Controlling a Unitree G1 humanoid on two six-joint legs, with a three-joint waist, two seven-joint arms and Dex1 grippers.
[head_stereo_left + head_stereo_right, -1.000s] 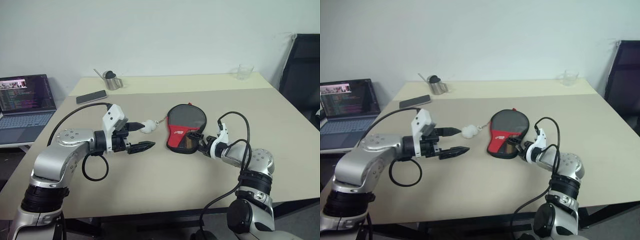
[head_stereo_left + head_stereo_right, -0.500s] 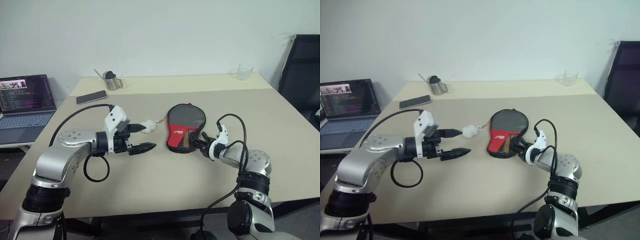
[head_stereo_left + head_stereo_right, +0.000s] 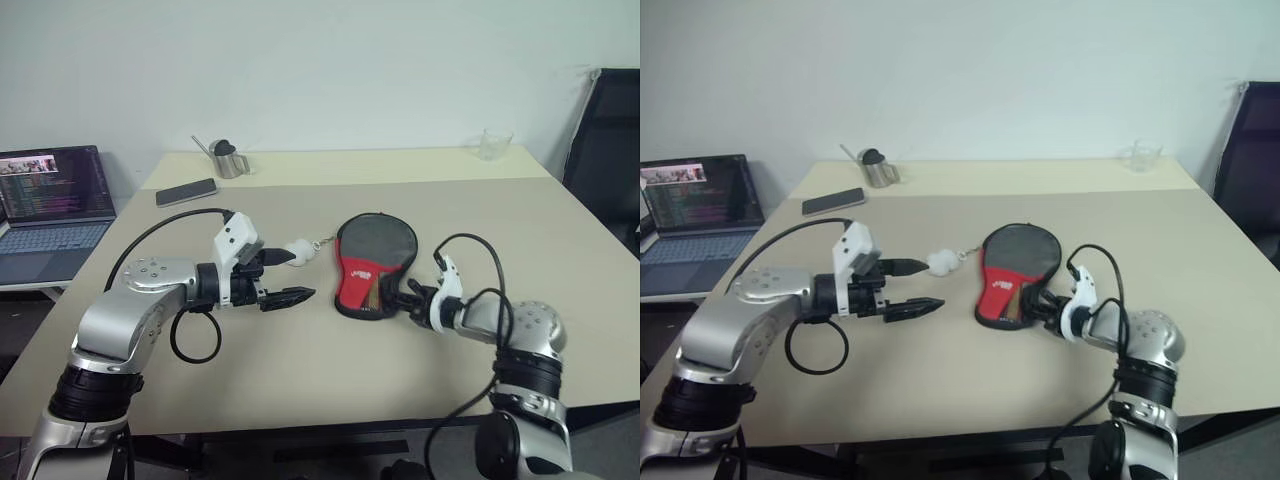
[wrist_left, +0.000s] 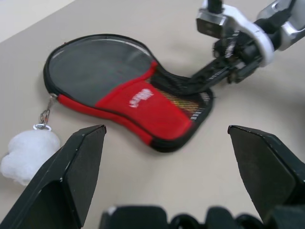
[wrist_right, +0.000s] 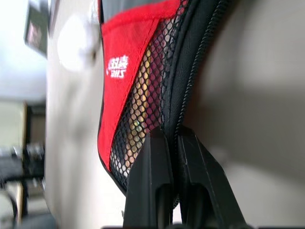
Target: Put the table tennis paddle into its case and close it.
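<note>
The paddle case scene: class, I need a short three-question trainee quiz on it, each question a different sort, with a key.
1. True or false: the right gripper is shut at the zipper rim of the case.
2. What hangs on the small chain at the case's round end? A) a white pompom B) a key C) a phone
3. Fill in: the left gripper hangs above the table with its jaws ____.

Key:
1. True; the right wrist view shows the fingers pressed together at the rim.
2. A, the white pompom.
3. Open, holding nothing.
</note>
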